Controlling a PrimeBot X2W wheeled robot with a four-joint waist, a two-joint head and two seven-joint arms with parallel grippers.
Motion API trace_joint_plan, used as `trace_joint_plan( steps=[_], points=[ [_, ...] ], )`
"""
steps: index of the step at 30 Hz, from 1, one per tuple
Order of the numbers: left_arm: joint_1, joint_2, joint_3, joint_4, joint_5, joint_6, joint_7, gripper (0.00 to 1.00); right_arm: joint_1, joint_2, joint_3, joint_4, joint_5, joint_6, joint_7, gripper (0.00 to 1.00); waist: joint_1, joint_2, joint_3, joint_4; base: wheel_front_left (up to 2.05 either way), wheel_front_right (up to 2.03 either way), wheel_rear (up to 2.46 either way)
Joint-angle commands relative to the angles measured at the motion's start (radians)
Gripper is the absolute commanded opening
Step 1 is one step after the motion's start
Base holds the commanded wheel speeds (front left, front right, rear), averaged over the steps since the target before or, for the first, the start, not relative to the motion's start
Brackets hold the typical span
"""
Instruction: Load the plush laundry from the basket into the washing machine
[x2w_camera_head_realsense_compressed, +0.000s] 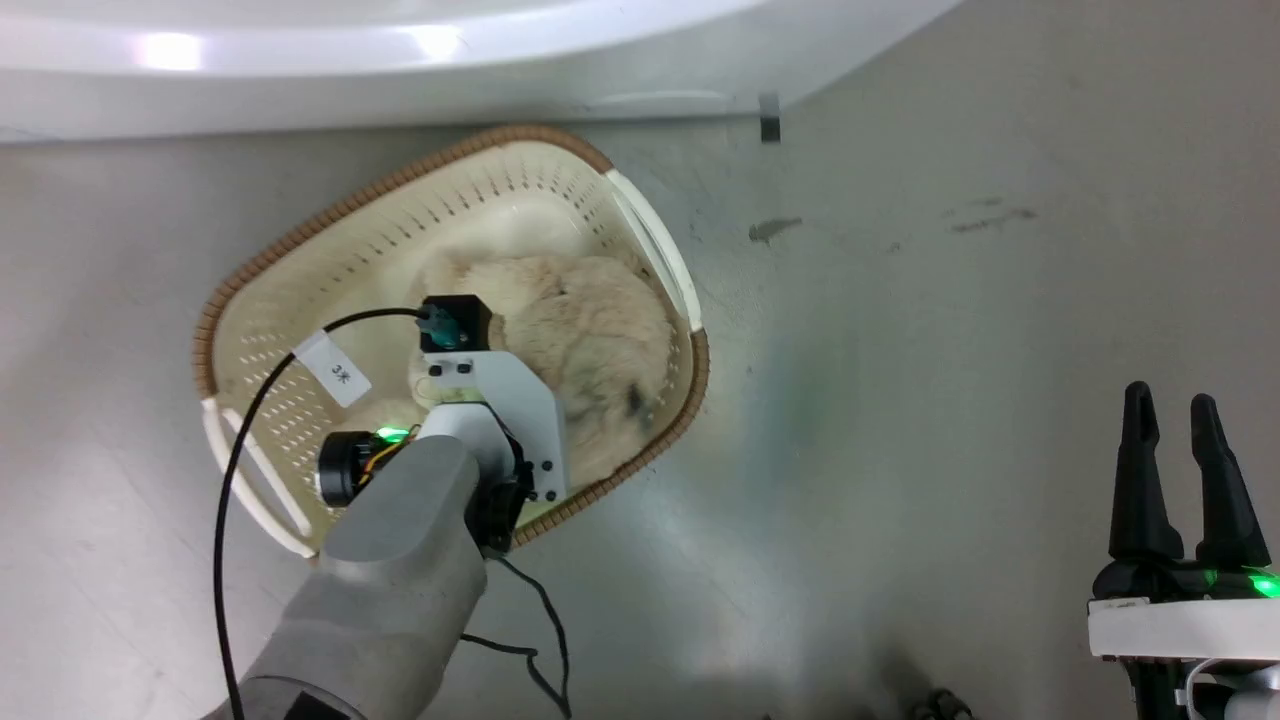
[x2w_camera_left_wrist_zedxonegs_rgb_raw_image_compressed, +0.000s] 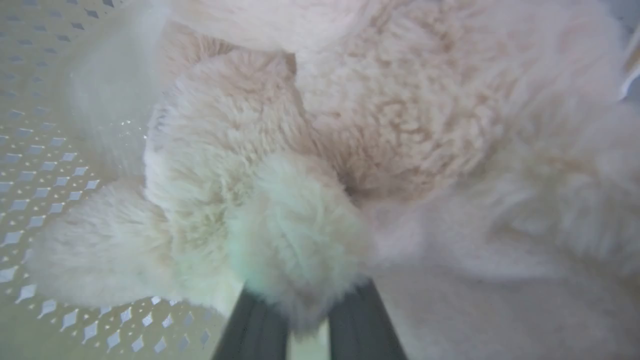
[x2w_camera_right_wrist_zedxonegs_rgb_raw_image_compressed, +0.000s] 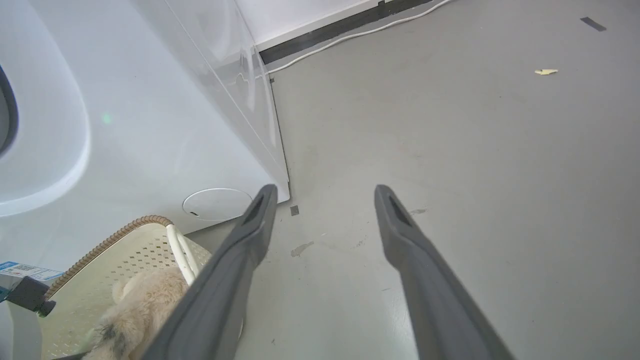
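The basket (x2w_camera_head_realsense_compressed: 236, 297) stands on a smooth grey floor (x2w_camera_head_realsense_compressed: 950, 400) that gives back a dull sheen of the lights. The plush laundry (x2w_camera_head_realsense_compressed: 590, 320) lies inside the basket, filling its half nearer the right handle, with its dark spot towards the rim there. A white label (x2w_camera_head_realsense_compressed: 335, 370) sits on the basket's inner wall on the other side.

The left hand (x2w_camera_left_wrist_zedxonegs_rgb_raw_image_compressed: 305, 305) is down inside the basket. In the left wrist view its two dark fingers (x2w_camera_left_wrist_zedxonegs_rgb_raw_image_compressed: 250, 330) stand close together, with a fluffy limb of the toy pinched between them and fur covering their tips.

Just beyond the basket rises the white washing machine (x2w_camera_head_realsense_compressed: 400, 50). The right wrist view shows a round cover (x2w_camera_right_wrist_zedxonegs_rgb_raw_image_compressed: 217, 204) low on its front panel, just above the basket's rim. A short dark strip of tape (x2w_camera_head_realsense_compressed: 768, 118) marks the floor near the basket's far right, with a few dark smudges (x2w_camera_head_realsense_compressed: 775, 229) past it.

The right hand (x2w_camera_head_realsense_compressed: 1168, 398) hangs over bare floor well to the right of the basket, its fingers apart and holding nothing. Far beyond the basket, a white cable (x2w_camera_right_wrist_zedxonegs_rgb_raw_image_compressed: 350, 37) runs along a black skirting under a white wall.
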Motion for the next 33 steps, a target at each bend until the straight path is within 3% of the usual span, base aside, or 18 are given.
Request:
trace_joint_plan(
  steps=[1,18,33],
  points=[
    [0.012,-0.011,0.000,0.002,-0.006,-0.015,-0.020,0.00,-0.018,-0.002,-0.002,0.006,-0.010,0.001,-0.004,1.00,-0.0001,-0.0001,-0.043,0.022,0.00,0.00,0.00],
    [0.125,-0.040,-0.026,-0.019,-0.054,-0.081,-0.116,0.00,0.010,-0.002,0.017,0.086,-0.063,0.001,-0.004,1.00,-0.0001,-0.0001,-0.327,0.131,0.00,0.00,0.00],
    [0.279,-0.033,-0.025,-0.126,-0.090,-0.077,-0.252,0.00,0.109,-0.002,0.032,0.148,-0.077,0.001,0.005,1.00,-0.0001,-0.0001,-0.616,0.182,0.00,0.00,0.00]
  ],
)
